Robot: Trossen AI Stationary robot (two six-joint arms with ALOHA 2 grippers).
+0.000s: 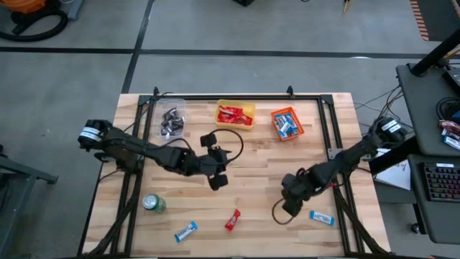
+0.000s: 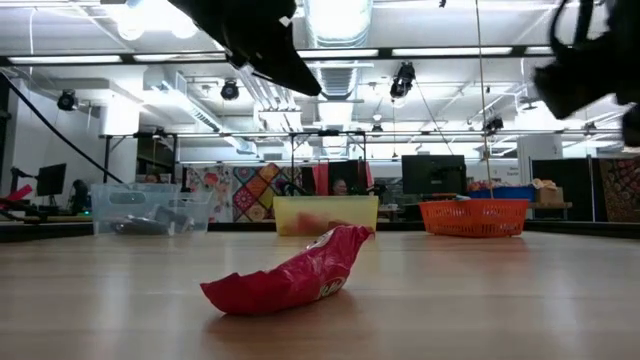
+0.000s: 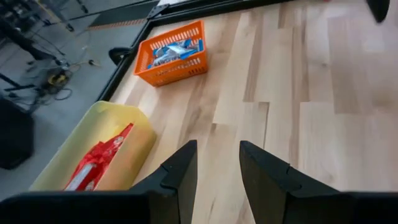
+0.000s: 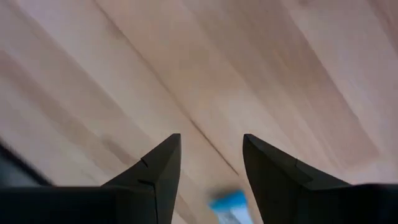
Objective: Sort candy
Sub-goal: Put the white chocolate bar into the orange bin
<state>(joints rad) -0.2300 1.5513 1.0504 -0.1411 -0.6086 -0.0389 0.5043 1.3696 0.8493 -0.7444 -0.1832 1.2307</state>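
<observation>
With both claws open and empty, we hover our right gripper (image 1: 291, 193) near the blue candy (image 1: 321, 217), needing descent; left gripper (image 1: 213, 160) waits mid-table.

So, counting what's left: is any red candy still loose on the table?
Yes, one red candy lies on the bare table near its front edge.

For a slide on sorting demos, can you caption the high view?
Both open grippers, left and right, hover over a table with three loose candies and three bins.
</observation>
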